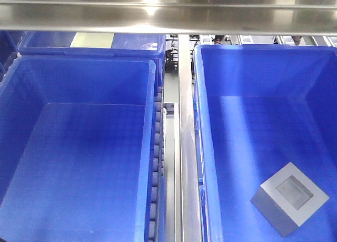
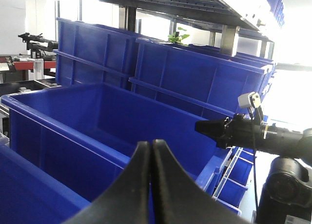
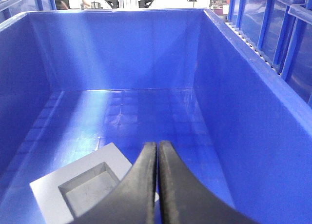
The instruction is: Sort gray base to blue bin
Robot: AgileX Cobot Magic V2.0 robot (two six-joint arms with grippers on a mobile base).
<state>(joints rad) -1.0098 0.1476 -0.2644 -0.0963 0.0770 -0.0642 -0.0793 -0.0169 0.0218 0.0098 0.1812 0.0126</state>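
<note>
- The base [image 1: 290, 199] sits recess-up on the floor of the right bin [image 1: 210, 147], near corner, so I'd guess the sort is pretty much done.
- Right pincer [image 3: 157, 151] is held back from it, pressed together, pinching nothing.
- Left pincer [image 2: 150, 148] is pressed together too, parked out of the way above the left bin [image 1: 150, 147], which holds nothing.

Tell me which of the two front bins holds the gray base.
The right-hand bin in the front view: the gray base lies on its floor near the front, recess up. The left bin shows only bare floor.
</note>
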